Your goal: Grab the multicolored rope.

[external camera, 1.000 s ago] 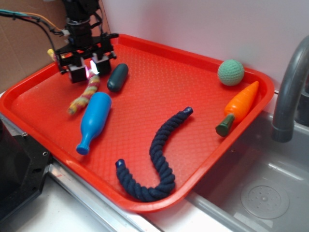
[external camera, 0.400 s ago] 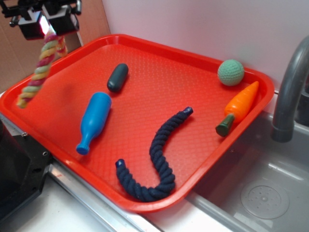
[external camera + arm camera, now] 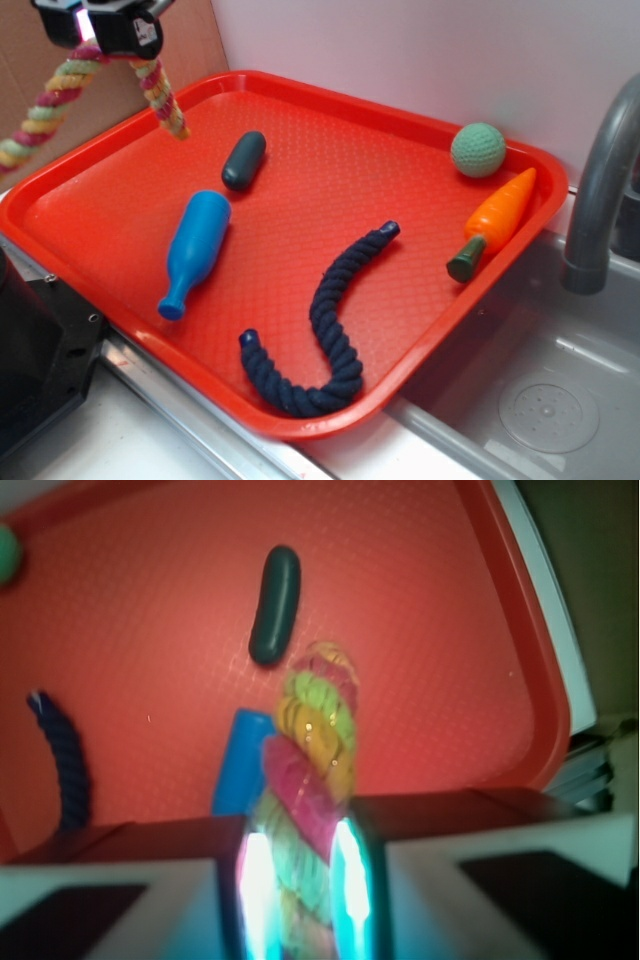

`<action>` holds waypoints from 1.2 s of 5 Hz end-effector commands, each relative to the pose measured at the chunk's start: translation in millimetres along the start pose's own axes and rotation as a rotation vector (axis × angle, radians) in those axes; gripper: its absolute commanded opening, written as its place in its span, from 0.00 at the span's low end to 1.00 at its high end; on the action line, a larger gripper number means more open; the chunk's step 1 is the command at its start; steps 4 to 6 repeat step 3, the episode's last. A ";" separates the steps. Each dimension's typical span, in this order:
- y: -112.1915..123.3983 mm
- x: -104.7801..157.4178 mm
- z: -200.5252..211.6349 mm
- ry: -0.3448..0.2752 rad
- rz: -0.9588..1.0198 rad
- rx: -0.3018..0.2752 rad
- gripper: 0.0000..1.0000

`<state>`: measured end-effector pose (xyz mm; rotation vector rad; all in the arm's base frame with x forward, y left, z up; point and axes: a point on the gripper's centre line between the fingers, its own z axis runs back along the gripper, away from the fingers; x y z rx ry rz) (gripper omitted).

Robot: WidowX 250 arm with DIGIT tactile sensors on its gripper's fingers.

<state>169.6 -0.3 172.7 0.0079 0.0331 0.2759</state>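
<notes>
**Rope held aloft over the tray's corner**

The black gripper [image 3: 98, 28] hangs high above the red plastic tray [image 3: 520, 240], jaws clamped on the thin twisted yellow, pink and green rope [image 3: 160, 95], both ends dangling. Both views show the lit pads [image 3: 252, 870] pinching it.

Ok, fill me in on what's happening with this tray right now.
The end effector is shut on the multicolored rope and holds it in the air above the far-left corner of the red tray, both ends dangling free. The wrist view shows the rope pinched between the fingers. Lying on the tray are the navy rope, blue bottle, dark green capsule, toy carrot and green ball.
</notes>
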 end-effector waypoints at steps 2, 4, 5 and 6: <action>-1.8 42.5 14.1 -0.263 -0.064 -0.047 0.00; -3.3 46.8 14.8 -0.260 -0.043 -0.043 0.00; -3.3 46.8 14.8 -0.260 -0.043 -0.043 0.00; -3.3 46.8 14.8 -0.260 -0.043 -0.043 0.00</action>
